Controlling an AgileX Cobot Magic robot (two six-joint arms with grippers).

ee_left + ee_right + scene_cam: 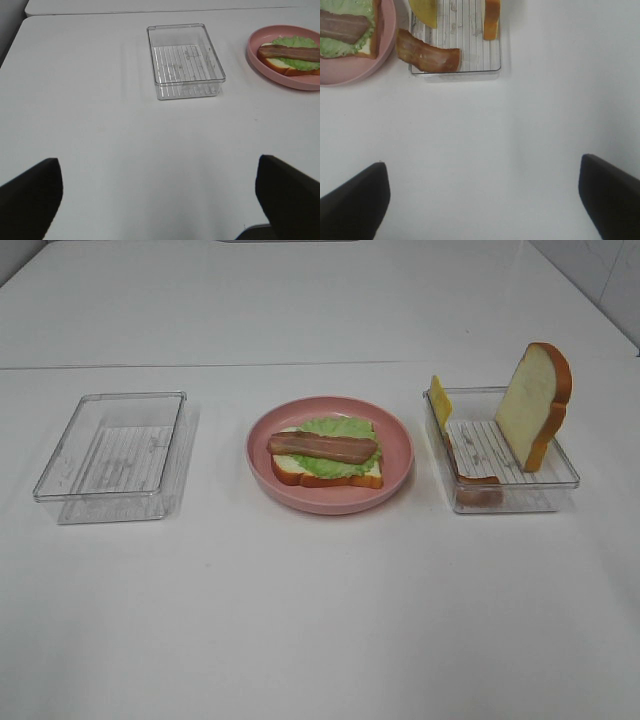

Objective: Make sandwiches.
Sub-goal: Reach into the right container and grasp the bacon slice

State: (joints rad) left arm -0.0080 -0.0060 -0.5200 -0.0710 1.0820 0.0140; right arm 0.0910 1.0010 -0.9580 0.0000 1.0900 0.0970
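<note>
Honestly, with left fingers (pixel 30 200) and right fingers (pixel 610 195) both open and empty, a sloppy pinch could topple the upright tan-crusted bread slice (pixel 535 400) in the clear plastic tray (pixel 510 498) beside the half-built sandwich (pixel 325 452) on the round pink plate (pixel 400 455).

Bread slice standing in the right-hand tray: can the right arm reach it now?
Probably yes. The bread slice stands on edge in the clear tray, nothing over it; only bare table lies between it and the right arm's open jaws.
</note>
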